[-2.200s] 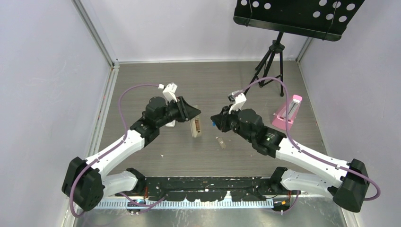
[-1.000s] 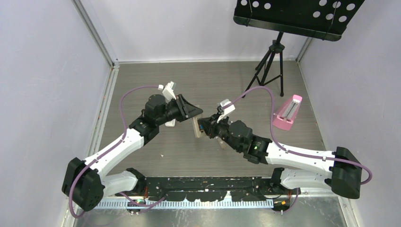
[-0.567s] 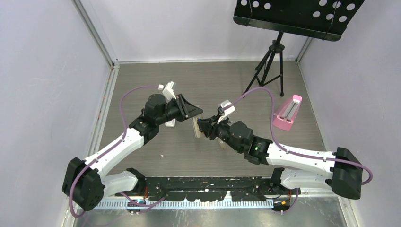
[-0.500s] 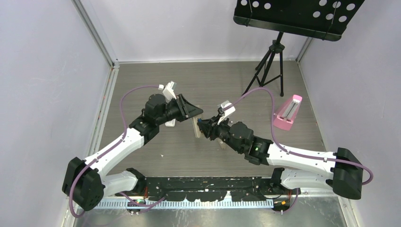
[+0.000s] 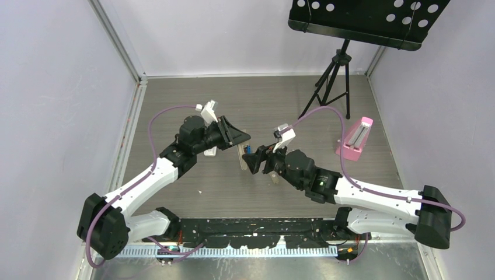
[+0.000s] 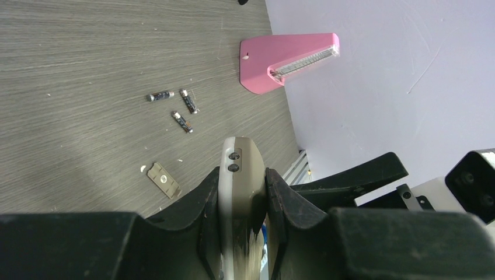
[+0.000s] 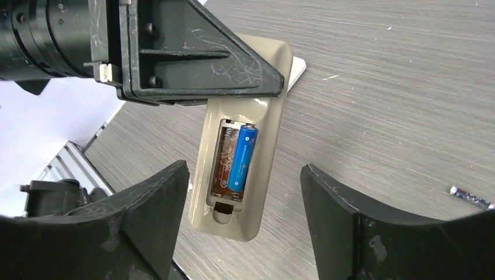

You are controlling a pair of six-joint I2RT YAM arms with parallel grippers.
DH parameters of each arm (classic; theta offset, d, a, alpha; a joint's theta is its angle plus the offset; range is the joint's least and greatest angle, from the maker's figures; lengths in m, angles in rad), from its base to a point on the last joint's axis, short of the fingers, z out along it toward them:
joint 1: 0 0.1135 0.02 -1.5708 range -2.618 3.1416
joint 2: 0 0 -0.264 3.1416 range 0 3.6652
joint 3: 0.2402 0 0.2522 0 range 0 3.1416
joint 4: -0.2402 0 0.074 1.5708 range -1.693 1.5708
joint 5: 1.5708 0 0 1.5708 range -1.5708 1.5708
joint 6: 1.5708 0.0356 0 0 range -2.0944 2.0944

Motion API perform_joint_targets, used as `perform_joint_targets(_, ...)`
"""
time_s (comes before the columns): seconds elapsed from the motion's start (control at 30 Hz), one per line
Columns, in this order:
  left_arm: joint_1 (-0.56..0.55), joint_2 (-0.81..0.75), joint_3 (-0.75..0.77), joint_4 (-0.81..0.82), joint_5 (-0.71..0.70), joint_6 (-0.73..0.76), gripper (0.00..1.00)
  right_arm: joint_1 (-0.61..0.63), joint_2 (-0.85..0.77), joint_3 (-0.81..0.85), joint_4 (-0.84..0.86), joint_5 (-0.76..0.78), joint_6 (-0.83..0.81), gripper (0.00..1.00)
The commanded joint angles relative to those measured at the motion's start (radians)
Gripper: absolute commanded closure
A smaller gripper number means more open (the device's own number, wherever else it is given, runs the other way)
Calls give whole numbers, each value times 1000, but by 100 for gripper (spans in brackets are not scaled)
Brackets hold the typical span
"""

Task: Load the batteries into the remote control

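Observation:
My left gripper [image 5: 238, 140] is shut on the remote control [image 5: 242, 157] and holds it above the table. In the left wrist view the tan remote control [image 6: 238, 175] sits clamped between the fingers of the left gripper [image 6: 242, 178]. The right wrist view shows the remote control [image 7: 257, 192] with its recess open and a blue battery [image 7: 242, 157] lying in the right slot; the left slot shows brown. My right gripper [image 7: 244, 175] stands open on either side of it, holding nothing. Three loose batteries [image 6: 182, 122] lie on the table.
A tan battery cover [image 6: 164, 179] lies on the table near the loose batteries. A pink wedge-shaped object [image 5: 354, 139] stands at the right. A black music stand [image 5: 333, 76] rises at the back right. A white bar [image 7: 295, 67] lies under the left gripper.
The right gripper has opened wide and drawn back a little from the remote. The blue battery it carried now lies in the recess. The left arm has held still.

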Motion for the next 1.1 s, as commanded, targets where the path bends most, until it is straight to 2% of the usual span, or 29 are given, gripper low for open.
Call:
perform_joint_targets(0.0,9,3,24,39,-10,19,100,0,-67,34,-17,62,140,21)
perform_joint_targets(0.1,15,5,19,47,-15,27,100,0,-99,25,-58,137,298,13)
perform_joint_targets(0.2,18,11,21,60,-23,38,100,-1,-140,-2,-128,234,539,8)
perform_joint_targets(0.37,19,21,28,83,-33,32,100,-1,-183,-117,-61,252,944,7)
perform_joint_targets(0.47,19,24,31,95,-47,27,100,-1,-170,-141,-37,242,1092,7)
perform_joint_targets(0.63,19,29,34,129,-68,1,100,-1,-111,-129,8,207,1216,7)
perform_joint_targets(1.07,19,36,45,148,-83,-116,100,-1,108,-95,325,209,1268,8)
